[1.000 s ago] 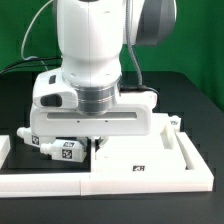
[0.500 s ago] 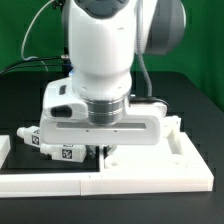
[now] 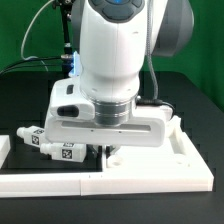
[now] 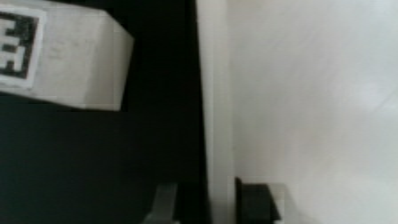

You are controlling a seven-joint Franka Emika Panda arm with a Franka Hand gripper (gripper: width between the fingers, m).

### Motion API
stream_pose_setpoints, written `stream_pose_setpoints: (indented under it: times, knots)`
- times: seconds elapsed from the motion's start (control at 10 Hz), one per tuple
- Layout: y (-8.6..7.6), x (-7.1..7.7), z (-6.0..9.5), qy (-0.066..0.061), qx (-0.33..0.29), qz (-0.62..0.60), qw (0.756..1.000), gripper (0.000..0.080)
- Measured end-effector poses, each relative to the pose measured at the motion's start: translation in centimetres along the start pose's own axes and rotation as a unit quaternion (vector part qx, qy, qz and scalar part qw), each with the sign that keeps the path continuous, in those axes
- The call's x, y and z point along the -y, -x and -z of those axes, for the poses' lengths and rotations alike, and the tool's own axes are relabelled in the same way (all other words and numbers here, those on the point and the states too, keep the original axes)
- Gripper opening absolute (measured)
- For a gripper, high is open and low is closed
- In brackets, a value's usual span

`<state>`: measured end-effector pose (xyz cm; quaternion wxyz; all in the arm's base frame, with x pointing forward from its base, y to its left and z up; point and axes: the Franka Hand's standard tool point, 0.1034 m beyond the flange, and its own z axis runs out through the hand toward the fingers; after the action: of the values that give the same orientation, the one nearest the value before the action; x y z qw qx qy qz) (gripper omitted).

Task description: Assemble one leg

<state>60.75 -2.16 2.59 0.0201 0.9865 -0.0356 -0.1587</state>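
Two stubby white legs (image 3: 35, 140) (image 3: 68, 152) with black-and-white tags lie side by side at the exterior view's left. One of them (image 4: 63, 60) also shows in the wrist view. The large flat white panel (image 3: 175, 160) lies under my hand. My gripper (image 3: 101, 150) is down at the panel's left edge, beside the nearer leg. In the wrist view my gripper (image 4: 217, 205) is shut. Its narrow gap sits over the panel's edge (image 4: 217, 100), and I see the edge held. The broad hand hides most of the fingers in the exterior view.
The long white L-shaped rail (image 3: 60, 183) runs along the front and turns up the exterior view's right side (image 3: 198, 150), boxing in the panel. A small white piece (image 3: 4, 146) lies at the far left. Cables hang behind the arm.
My hand has slid toward the exterior view's right, along with the arm above it. The tag on the panel, seen a second ago, is now out of sight. The legs have not moved.
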Motion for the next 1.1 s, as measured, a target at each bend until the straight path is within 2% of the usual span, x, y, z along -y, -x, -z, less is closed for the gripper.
stream_pose_setpoints:
  times: [0.5,0.6,0.7,0.8,0.9,1.0,1.1]
  knots:
    - [0.0,0.0,0.1,0.000,-0.019,0.003,1.000,0.0058]
    - [0.0,0.0,0.0,0.000,-0.018,0.003,1.000,0.0237]
    - [0.0,0.0,0.0,0.000,-0.018,0.003,1.000,0.0374]
    - [0.0,0.0,-0.1,-0.001,-0.019,0.001,1.000,0.0374]
    - [0.4,0.0,-0.6,-0.002,-0.021,-0.003,1.000,0.0556]
    - [1.2,0.3,-1.0,-0.006,-0.015,-0.029,0.999,0.0625]
    - [2.0,0.8,-1.2,-0.009,-0.010,-0.040,0.999,0.0625]
